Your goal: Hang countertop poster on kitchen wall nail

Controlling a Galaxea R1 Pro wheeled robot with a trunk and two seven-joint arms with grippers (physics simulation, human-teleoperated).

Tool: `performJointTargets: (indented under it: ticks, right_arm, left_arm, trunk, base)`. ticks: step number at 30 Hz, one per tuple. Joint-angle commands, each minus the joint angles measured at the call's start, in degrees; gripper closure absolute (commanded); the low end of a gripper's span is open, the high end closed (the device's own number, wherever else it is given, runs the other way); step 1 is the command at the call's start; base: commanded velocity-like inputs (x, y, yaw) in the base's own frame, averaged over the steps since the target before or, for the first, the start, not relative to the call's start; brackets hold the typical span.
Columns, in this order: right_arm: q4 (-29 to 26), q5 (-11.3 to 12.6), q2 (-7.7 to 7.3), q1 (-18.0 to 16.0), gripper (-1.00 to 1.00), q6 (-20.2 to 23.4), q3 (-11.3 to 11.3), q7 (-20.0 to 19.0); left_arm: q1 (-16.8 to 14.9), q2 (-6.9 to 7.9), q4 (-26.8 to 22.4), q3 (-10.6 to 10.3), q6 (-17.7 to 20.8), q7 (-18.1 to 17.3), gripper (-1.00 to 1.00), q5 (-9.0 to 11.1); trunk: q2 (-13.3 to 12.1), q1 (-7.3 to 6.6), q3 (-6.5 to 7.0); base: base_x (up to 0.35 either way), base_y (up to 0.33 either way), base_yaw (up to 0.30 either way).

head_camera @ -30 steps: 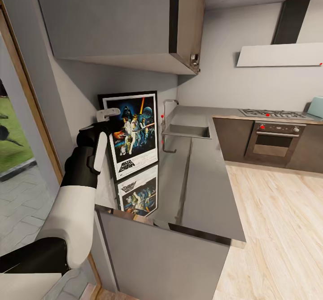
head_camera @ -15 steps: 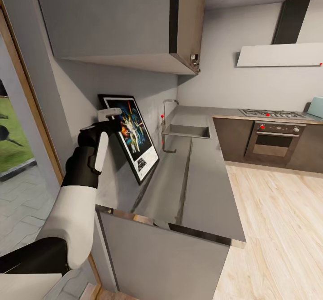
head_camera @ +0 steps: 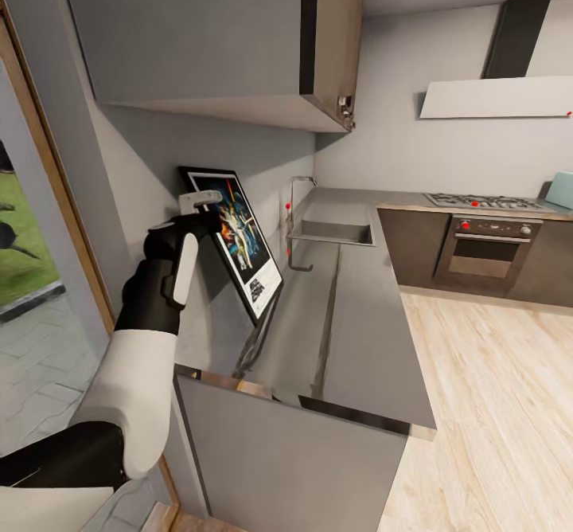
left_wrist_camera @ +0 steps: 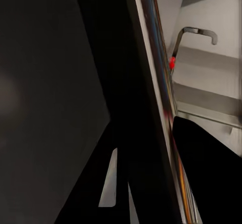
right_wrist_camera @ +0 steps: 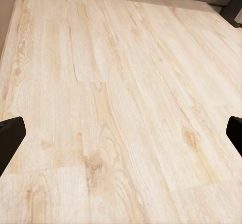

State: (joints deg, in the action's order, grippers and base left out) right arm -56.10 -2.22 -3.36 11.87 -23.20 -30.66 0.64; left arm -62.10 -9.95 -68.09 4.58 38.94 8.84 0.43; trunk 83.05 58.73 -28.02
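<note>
The Star Wars poster (head_camera: 239,233) is tilted and turned nearly edge-on above the left side of the glossy kitchen countertop (head_camera: 350,317), close to the wall. My left gripper (head_camera: 203,197) is shut on its upper left corner. In the left wrist view the poster's black frame edge (left_wrist_camera: 151,108) runs close along the dark fingers. A small red wall nail (head_camera: 286,207) sits on the wall beyond the poster, beside the tap (head_camera: 296,189). In the right wrist view my right gripper (right_wrist_camera: 121,133) hangs open over the wooden floor, with a dark fingertip at each side.
The inset sink (head_camera: 330,233) lies behind the poster. A grey upper cabinet (head_camera: 215,38) hangs right over my left arm. The hob (head_camera: 477,201) and oven (head_camera: 489,249) stand at the back right, under the range hood (head_camera: 493,98). Wooden floor (head_camera: 493,404) stretches to the right.
The poster has swung from facing me, leaning on the wall, to nearly edge-on in my left gripper. Its reflection on the countertop has shrunk to a narrow dark streak, and the gripper has shifted slightly right.
</note>
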Motion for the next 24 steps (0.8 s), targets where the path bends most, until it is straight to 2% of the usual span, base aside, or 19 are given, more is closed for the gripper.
performJointTargets:
  ticks: [1, 4, 5, 24]
  right_arm:
    - [0.0, -0.2, -0.01, 0.0, -1.0, -0.1, 0.0, 0.1]
    - [0.0, -0.2, -0.02, 0.0, -1.0, -0.1, 0.0, 0.1]
    - [0.3, -0.2, -0.06, 0.0, -1.0, -0.1, 0.0, 0.1]
    - [0.2, -0.2, -0.26, 0.0, -1.0, -0.1, -0.1, 0.1]
  left_arm:
    - [0.0, -0.04, -0.1, -0.3, 0.3, 0.1, 1.0, -0.6]
    - [0.0, -0.04, -0.4, -1.7, 0.3, 0.1, 1.0, -0.6]
    - [0.0, -0.04, -4.8, -3.8, 2.4, 0.0, 1.0, -0.5]
    - [0.0, -0.04, -5.1, -3.8, 2.5, 0.0, 1.0, -0.5]
  trunk:
    - [0.0, 0.0, -0.05]
    - [0.0, 0.0, -0.05]
    - [0.0, 0.0, -0.05]
    - [0.0, 0.0, -0.05]
  base:
    - [0.0, 0.0, 0.0]
    - [0.0, 0.0, 0.0]
    - [0.0, 0.0, 0.0]
    - [-0.004, 0.0, 0.0]
